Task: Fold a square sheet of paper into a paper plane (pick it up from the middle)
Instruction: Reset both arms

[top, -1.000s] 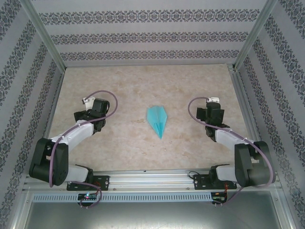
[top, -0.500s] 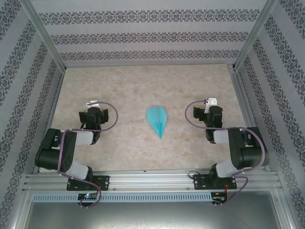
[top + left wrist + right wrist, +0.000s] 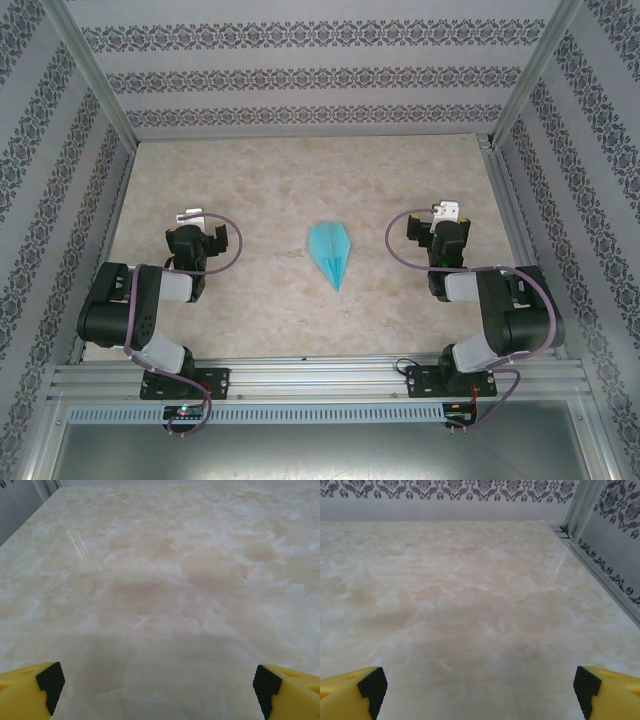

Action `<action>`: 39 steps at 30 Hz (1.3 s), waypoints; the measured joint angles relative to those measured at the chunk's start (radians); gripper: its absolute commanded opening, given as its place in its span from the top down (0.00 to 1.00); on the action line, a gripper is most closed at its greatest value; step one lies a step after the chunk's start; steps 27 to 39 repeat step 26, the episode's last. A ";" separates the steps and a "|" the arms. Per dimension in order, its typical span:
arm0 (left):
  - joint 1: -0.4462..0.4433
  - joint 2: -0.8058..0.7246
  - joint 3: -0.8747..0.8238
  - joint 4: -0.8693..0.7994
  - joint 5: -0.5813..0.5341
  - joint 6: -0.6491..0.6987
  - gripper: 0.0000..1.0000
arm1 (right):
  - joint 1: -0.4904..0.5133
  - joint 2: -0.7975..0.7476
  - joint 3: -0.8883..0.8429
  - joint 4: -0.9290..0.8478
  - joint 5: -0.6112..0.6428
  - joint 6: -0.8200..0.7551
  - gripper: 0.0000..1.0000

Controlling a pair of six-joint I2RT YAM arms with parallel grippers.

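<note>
Looking down from above: paper plane lying flat in the middle of the marble-look table. Folded up as a slim teal dart with a centre crease. Pointed nose toward the near edge and angled a touch to the right, broad tail toward the far wall. Sitting free between the 2 arms, well apart from both.

Over to the left arm: folded back on itself near its base, wrist low over the table, purple cable looping beside it. Through its wrist camera, left gripper spread wide. 2 yellow fingers with black pads out at the bottom corners, bare table between them. Gripping nothing.

Across to the right arm: tucked in the same way, mirror fashion, wrist off to the right of the plane. Right gripper likewise wide apart, with a yellow black-padded tip at either bottom corner and bare tabletop in the gap. Empty as well. Beyond it, patterned wall and a metal corner post at the table's far right.
</note>
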 measured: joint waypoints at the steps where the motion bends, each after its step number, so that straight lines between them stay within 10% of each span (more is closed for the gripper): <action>1: 0.000 0.000 0.000 0.000 0.000 0.000 0.00 | 0.000 0.000 -0.001 0.003 0.007 0.000 0.02; 39: 0.000 0.000 0.000 0.003 0.000 0.000 0.00 | -0.001 0.000 -0.005 0.006 0.031 0.000 0.02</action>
